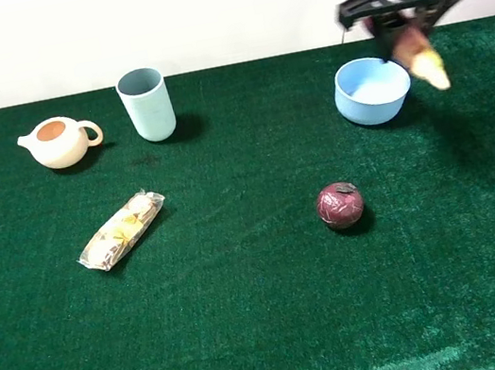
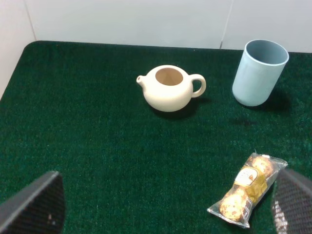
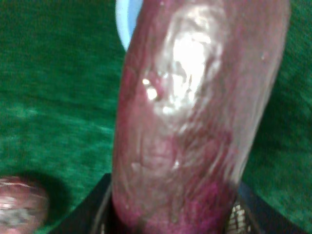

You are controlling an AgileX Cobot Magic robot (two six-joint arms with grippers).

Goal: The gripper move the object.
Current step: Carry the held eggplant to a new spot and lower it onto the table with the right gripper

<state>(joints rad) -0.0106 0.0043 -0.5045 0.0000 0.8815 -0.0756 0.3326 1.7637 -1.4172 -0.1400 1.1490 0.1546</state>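
The object (image 1: 419, 49) is clamped between the jaws of the right gripper (image 1: 409, 11) and held off the table (image 1: 252, 318) at its far right; its pale yellow tip points down and outward, while the purple body fills the right wrist view (image 3: 195, 122), glossy and blurred. In the high view the tip lies just at the right rim of the light blue bowl (image 1: 366, 108); whether it hangs over the bowl or beside it I cannot tell. The bowl shows only its own pale floor; a sliver of its rim (image 3: 127, 24) peeks out behind the object.

Nearer the front, well apart from the bowl, sits a round dark-red fruit (image 1: 340, 204) on the green cloth. Across the table, a tall light blue cup (image 1: 146, 104) stands upright, showing only blue inside; beside it is a cream teapot (image 1: 58, 142) without a lid, its opening showing a brown inside; a clear snack packet (image 1: 122, 230) lies in front of both.

The left gripper (image 2: 163, 207) hovers with its fingers spread wide, gripping nothing.
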